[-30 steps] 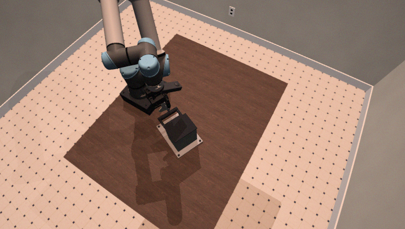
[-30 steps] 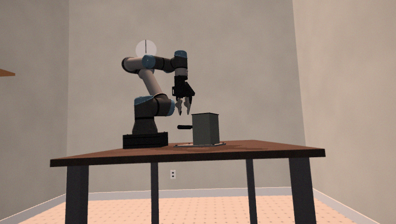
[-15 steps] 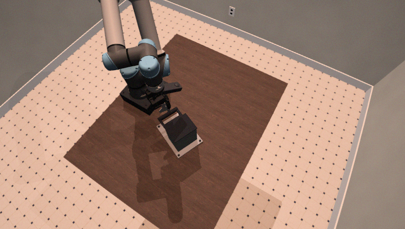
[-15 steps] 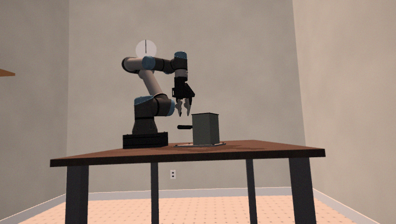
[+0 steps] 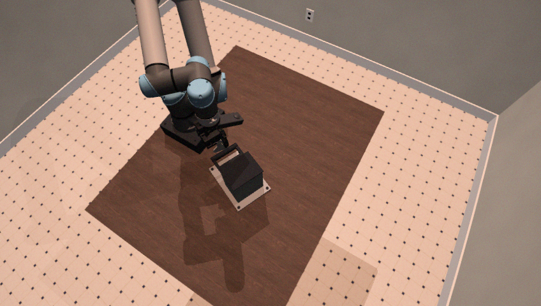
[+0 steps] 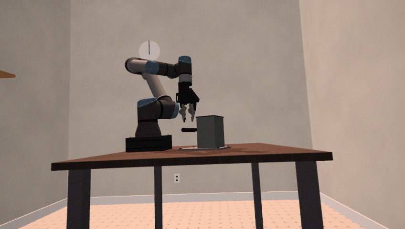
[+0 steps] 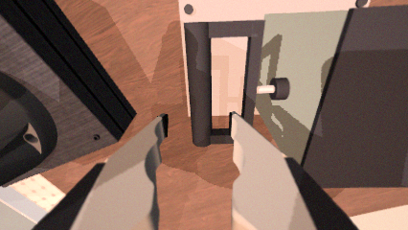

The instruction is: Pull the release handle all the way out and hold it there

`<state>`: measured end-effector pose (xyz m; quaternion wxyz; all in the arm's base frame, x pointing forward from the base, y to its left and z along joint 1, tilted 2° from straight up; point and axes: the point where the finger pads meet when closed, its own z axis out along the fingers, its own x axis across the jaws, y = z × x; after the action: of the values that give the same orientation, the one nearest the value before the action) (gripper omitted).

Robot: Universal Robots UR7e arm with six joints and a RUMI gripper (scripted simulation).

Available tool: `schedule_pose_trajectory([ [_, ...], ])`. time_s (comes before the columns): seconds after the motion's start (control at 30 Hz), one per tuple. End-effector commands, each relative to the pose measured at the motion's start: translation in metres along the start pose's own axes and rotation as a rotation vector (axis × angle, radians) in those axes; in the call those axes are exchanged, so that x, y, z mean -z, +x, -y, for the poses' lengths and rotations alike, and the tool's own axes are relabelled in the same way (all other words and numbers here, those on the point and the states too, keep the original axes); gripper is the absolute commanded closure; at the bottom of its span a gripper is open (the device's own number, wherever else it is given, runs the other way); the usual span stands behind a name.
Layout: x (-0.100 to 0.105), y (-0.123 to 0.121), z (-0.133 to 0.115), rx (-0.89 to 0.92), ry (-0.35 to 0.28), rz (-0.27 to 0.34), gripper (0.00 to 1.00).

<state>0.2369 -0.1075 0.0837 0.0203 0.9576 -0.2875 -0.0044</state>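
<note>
A: quick headcount around the table (image 6: 272,155) — what've we got?

B: one arm (image 6: 154,85), one gripper (image 6: 187,114) with two fingers, hanging above the table and holding nothing. One dark box (image 6: 210,130) on the table, on one pale base plate (image 5: 242,204).

A: handles?

B: just one release handle (image 7: 200,81), a rectangular loop sticking out of the box's side. One small knob (image 7: 280,88) on that face too.

A: legs?

B: four under the table. Plus one wall outlet (image 6: 176,177) behind it.
</note>
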Motion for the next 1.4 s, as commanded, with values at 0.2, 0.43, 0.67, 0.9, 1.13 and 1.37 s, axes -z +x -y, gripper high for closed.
schedule_pose_trajectory([
  [0.2, -0.017, 0.0, 0.0, 0.0, 0.002, 0.002, 0.7],
  [0.43, -0.022, 0.0, 0.0, 0.0, 0.002, 0.002, 0.7],
  [0.67, -0.024, 0.0, 0.0, 0.0, 0.002, 0.002, 0.7],
  [0.9, -0.024, 0.001, 0.0, 0.0, 0.001, 0.0, 0.7],
  [1.13, -0.024, 0.001, 0.0, 0.0, 0.001, 0.0, 0.7],
  [1.37, -0.024, 0.001, 0.0, 0.0, 0.001, 0.0, 0.7],
])
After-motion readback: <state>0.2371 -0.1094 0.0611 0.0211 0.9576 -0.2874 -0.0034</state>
